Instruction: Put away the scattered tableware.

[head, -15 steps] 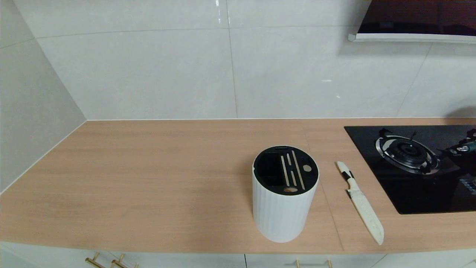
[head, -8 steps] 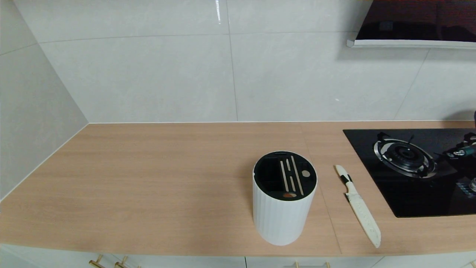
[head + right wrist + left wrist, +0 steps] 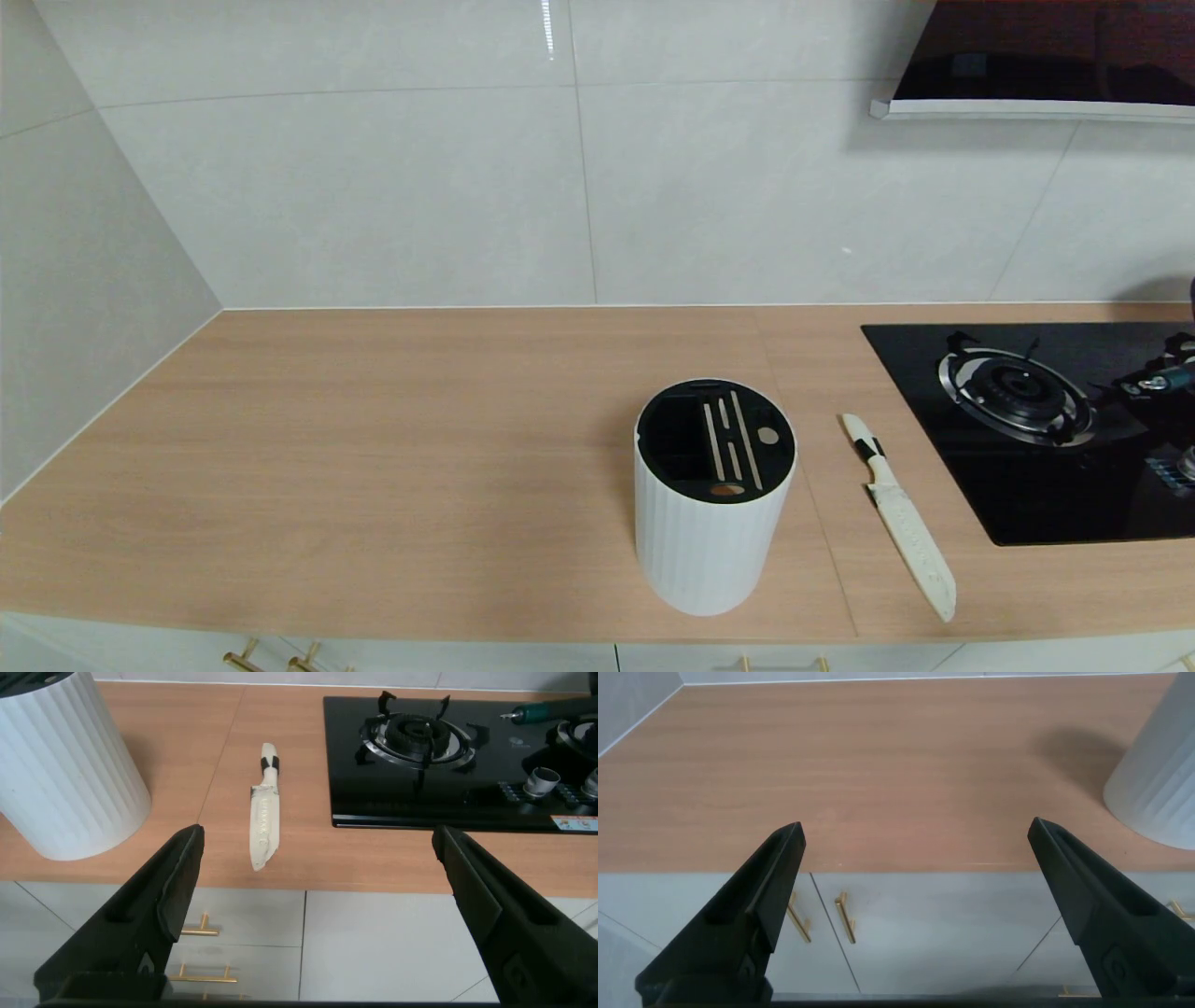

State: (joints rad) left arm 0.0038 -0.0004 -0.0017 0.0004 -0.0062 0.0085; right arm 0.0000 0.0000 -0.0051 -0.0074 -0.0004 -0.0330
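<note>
So we've got a cream-coloured kitchen knife with a black band on its handle lying flat on the light wooden countertop. It sits between the white ribbed cylindrical holder with the black slotted top and the black glass gas hob, near the holder but not touching it. The handle points toward the wall and the blade tip toward the front edge. That should suit us, since we'd guess the handle end is the safer, chunkier bit to pinch.

The holder stands upright with its slots facing up, and nothing is in them as far as we can see, so the knife isn't put away yet.

Our left gripper and right gripper both hang off the counter's front edge, over the white cabinet fronts with brass pulls, fingers spread wide and holding nothing. The right one looks straight at the knife, so it's probably the one to go in. A thin, flat knife might be fiddly to lift cleanly.
</note>
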